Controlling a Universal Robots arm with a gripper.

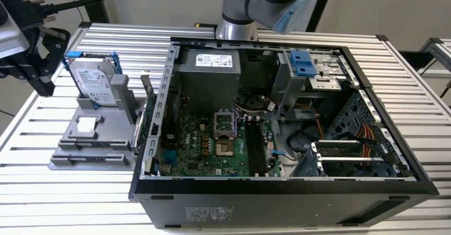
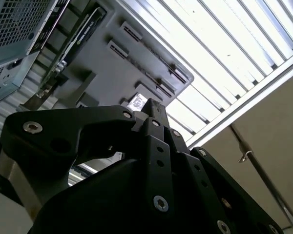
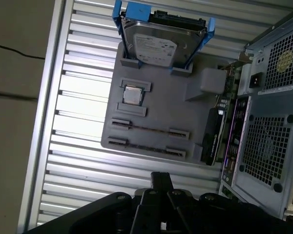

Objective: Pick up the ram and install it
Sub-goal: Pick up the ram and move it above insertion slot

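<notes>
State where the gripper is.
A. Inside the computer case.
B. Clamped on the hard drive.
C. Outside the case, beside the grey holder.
C: in the exterior view the gripper hangs outside the computer case, to the exterior view's left of the grey holder.

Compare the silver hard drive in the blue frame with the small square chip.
The silver hard drive in its blue frame is much larger than the small square silver chip. The drive stands on edge in a slot of the grey plastic holder; the chip lies flat in a recess. The drive wears a blue frame; the chip is bare. Both sit on that holder.
</notes>
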